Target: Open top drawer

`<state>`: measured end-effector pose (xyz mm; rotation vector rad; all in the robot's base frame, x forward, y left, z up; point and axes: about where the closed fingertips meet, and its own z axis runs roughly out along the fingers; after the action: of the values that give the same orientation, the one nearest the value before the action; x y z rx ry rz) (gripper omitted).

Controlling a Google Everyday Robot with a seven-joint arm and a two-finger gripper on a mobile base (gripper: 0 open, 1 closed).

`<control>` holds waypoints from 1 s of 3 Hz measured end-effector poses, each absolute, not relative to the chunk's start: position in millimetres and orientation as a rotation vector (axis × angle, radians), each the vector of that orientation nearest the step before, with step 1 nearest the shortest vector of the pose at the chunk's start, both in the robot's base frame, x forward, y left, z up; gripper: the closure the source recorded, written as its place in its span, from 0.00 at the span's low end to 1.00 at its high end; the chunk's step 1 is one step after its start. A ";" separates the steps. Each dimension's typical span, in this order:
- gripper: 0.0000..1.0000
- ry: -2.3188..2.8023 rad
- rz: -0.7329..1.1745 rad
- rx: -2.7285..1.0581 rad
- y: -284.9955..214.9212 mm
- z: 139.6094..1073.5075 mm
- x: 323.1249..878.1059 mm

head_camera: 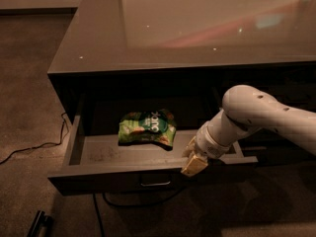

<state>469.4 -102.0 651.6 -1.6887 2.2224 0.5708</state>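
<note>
While the top drawer (94, 179) is standing well out from under the grey tabletop (197, 38), my gripper (193, 165) is sitting at the drawer's front edge, just right of the small metal handle (155, 183). It is not on the handle. My jaws are spread, and the tip is showing pale against the dark front.

Judging the step: the pull is looking nearly done, with most of the grey inner floor showing. To finish well, I am thinking of drawing straight back along the drawer's own line. My contact is off centre to the right, so a slanting tug could be racking the drawer in its runners. Slow and level is the way, easing off as the travel is running out.

Around: a green snack bag (147, 127) is lying crumpled on the drawer floor toward the back, left of my white arm (261, 113) and apart from the gripper. It should be riding along harmlessly. A thin cable (29, 150) is trailing over the carpet at left, and another is looping under the drawer front. A dark bar-like object (38, 222) is lying on the floor at bottom left, and I cannot make out what it is. Nothing is seeming to block the drawer's path outward.
</note>
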 end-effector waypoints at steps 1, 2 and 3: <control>0.16 2.222 0.571 -1.689 -102.0 651.6 469.4; 0.00 2.201 0.603 -1.692 -98.0 648.1 469.0; 0.00 2.184 0.616 -1.699 -93.4 649.3 473.9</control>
<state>473.9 -93.4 649.3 -1.6990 2.1842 0.6156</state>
